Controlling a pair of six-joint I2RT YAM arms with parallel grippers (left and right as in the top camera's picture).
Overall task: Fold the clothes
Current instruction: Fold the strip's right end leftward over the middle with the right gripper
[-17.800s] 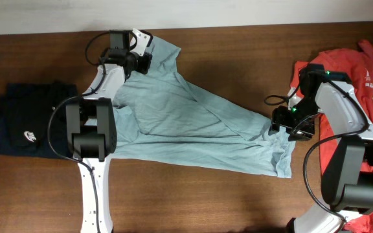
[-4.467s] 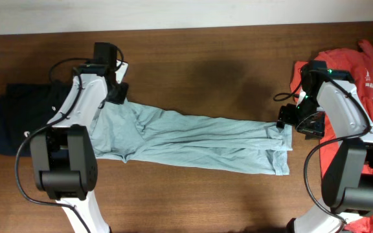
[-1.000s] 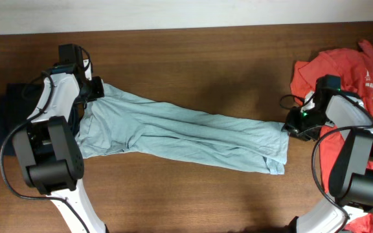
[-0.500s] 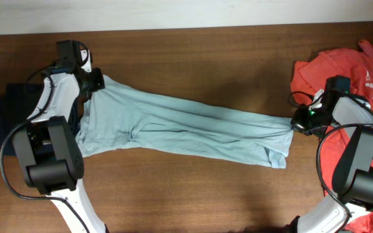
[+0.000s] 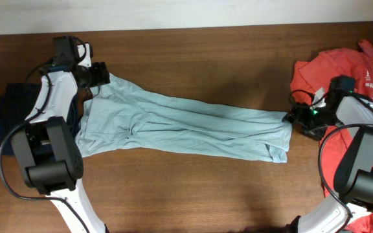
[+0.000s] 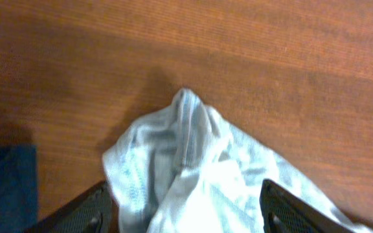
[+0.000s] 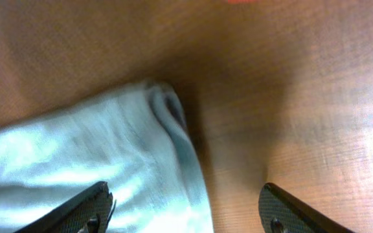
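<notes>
The left tool [image 6: 185, 197] and the right tool [image 7: 185, 197] both gape wide open, gripping nothing. The pale grey-blue T-shirt [image 5: 180, 123] lies stretched along the table [image 5: 206, 52] between them, with a bunched end lying loose between each tool's fingers.

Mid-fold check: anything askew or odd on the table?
Yes. The pale grey-blue T-shirt lies pulled into a narrow, creased diagonal band, not flat and square, with one end bunched up between the open jaws of the left gripper. The orange-red T-shirt sits crumpled at the right.
</notes>
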